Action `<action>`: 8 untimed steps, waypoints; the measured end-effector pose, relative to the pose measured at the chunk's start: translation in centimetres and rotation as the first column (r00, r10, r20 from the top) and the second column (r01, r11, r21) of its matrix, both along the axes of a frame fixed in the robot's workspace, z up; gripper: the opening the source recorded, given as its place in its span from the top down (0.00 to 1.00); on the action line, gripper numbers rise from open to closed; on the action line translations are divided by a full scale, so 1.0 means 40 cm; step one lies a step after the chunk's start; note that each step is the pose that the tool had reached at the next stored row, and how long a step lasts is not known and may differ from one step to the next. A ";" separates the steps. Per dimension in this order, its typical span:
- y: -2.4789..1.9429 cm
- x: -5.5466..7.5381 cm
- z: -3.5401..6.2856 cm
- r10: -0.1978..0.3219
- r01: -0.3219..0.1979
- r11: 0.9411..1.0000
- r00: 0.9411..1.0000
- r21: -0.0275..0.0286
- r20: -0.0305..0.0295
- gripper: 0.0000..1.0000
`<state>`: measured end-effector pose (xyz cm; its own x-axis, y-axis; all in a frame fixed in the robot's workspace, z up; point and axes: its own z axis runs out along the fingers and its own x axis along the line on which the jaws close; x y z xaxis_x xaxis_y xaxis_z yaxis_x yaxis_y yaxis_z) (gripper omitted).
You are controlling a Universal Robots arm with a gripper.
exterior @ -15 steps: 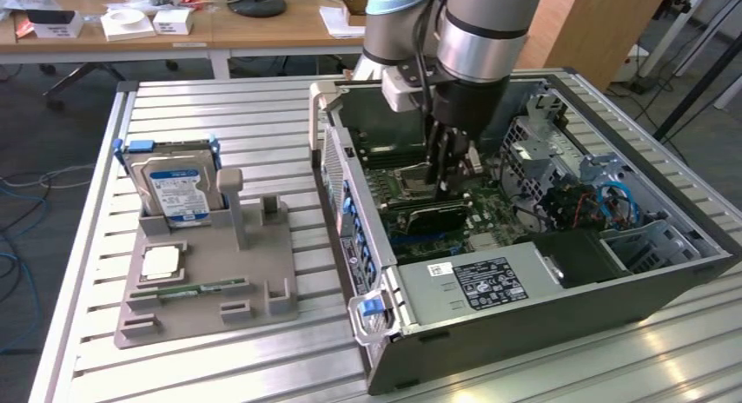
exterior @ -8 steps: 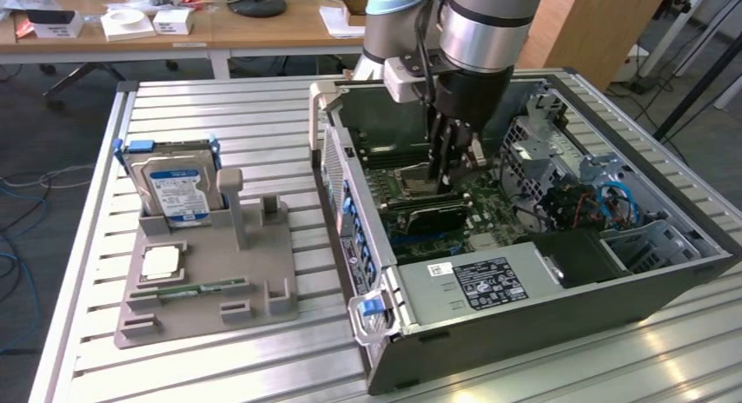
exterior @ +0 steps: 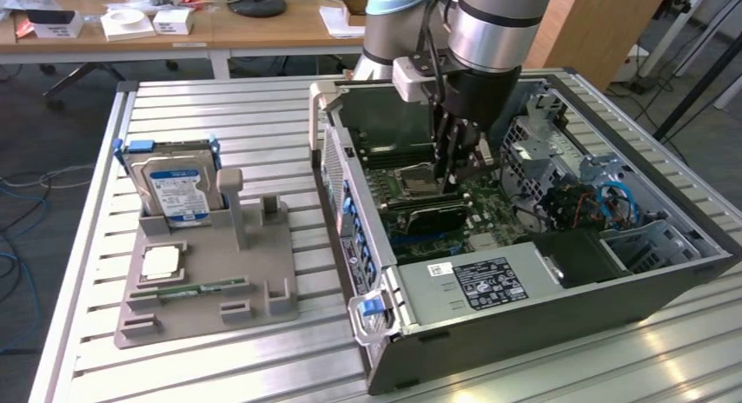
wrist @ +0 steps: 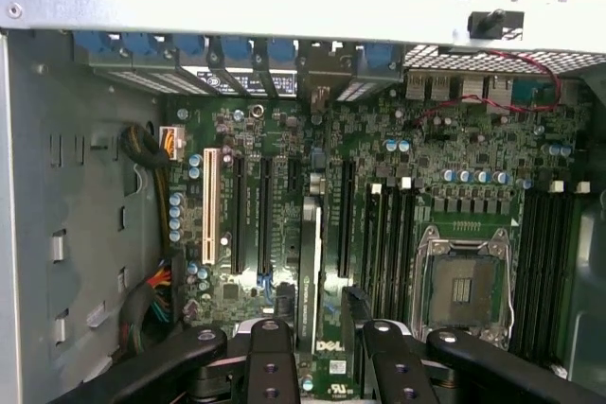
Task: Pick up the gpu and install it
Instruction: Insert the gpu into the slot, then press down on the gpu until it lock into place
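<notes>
The gpu (exterior: 432, 216) is a thin dark card standing on its edge on the motherboard (exterior: 493, 208) inside the open computer case (exterior: 545, 320). In the wrist view the gpu (wrist: 308, 262) shows edge-on in one of the long slots, running away from the fingers. My gripper (exterior: 454, 179) reaches down into the case just above the card. In the wrist view the gripper (wrist: 327, 338) straddles the card's near end with its jaws apart. One finger (wrist: 272, 361) lies close beside the card, and the other finger (wrist: 390, 366) stands clear of it.
The empty CPU socket (wrist: 466, 281) and memory slots lie beside the card. Cables and drive cages (exterior: 579, 203) fill the case's right side in the exterior view. Left of the case in the exterior view, a grey holder (exterior: 203, 290) carries a hard drive (exterior: 176, 188), a chip and a memory stick.
</notes>
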<state>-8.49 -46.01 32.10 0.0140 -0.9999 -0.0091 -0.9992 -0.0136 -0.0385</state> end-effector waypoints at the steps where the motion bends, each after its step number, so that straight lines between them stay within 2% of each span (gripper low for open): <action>1: 0.000 0.000 0.000 0.000 0.000 1.000 1.000 0.000 0.000 0.66; 8: 0.000 0.000 0.000 0.000 0.000 1.000 1.000 0.000 0.000 0.66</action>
